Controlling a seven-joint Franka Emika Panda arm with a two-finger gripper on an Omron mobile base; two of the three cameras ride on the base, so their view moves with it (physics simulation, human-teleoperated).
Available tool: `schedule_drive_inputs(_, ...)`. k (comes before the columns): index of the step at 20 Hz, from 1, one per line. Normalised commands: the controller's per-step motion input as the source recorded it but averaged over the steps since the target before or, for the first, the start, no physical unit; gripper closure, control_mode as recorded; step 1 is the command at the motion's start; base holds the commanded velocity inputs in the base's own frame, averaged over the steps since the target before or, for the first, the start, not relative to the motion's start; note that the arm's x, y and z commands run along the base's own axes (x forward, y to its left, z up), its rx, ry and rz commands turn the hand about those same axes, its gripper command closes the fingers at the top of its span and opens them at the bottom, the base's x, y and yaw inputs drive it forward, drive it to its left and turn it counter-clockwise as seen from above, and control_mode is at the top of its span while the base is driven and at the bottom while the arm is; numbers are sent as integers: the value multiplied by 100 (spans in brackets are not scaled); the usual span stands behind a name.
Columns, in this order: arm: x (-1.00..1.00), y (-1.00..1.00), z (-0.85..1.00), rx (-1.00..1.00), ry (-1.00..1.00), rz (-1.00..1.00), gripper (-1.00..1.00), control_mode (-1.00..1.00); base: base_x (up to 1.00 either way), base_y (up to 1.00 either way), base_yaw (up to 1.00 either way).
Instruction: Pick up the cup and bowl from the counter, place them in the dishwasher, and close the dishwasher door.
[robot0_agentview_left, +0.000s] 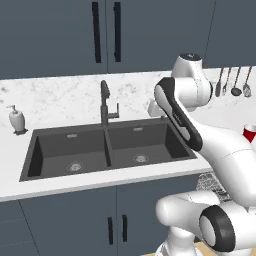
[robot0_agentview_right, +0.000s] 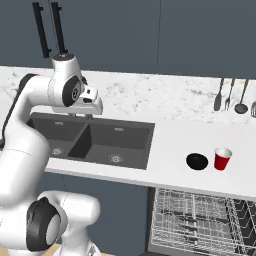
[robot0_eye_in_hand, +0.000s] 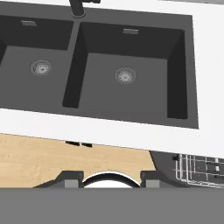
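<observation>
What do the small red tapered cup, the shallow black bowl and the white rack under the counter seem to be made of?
The small red tapered cup: probably plastic, with a matte red wall and white inside. The shallow black bowl: uniformly dark with little sheen; plastic or glazed ceramic, unclear. The white rack: thin crossing rods, likely coated wire.

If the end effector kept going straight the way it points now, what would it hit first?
Most likely the sink: the hand view looks down into its right basin, with the end effector open and empty above it. The cup and bowl sit off to the side. Depth is unclear, so this is a guess.
</observation>
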Motion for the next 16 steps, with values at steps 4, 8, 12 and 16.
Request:
schedule_drive_inputs(4, 0, 0, 0, 0, 0, 0, -100, 100, -4, 0, 0)
schedule_drive_inputs(8, 0, 0, 0, 0, 0, 0, -100, 100, -14, 0, -19)
schedule_drive_inputs(12, 0, 0, 0, 0, 0, 0, -100, 100, -1, 0, -70)
schedule_drive_inputs(16, 0, 0, 0, 0, 0, 0, -100, 100, 0, 1, -75)
